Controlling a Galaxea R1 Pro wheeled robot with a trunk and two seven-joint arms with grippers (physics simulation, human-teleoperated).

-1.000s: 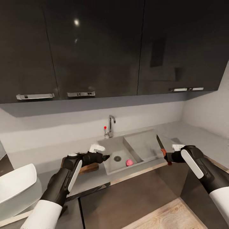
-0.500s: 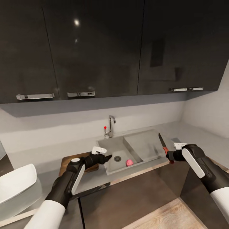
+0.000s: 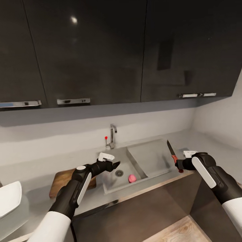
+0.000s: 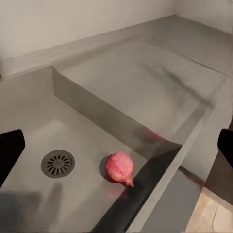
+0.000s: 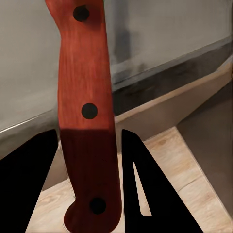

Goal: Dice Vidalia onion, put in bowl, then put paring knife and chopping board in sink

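Left gripper (image 3: pixel 116 164), fingers spread, has advanced over sink (image 3: pixel 148 158) toward onion (image 4: pixel 119 166) | right gripper (image 3: pixel 177 164) clenches paring knife (image 3: pixel 171 153) | pickup pending

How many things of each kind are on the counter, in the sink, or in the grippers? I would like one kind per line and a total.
Onion: 1, in the sink
Paring knife: 1, in the right gripper
Chopping board: 1
Bowl: 1
Total: 4
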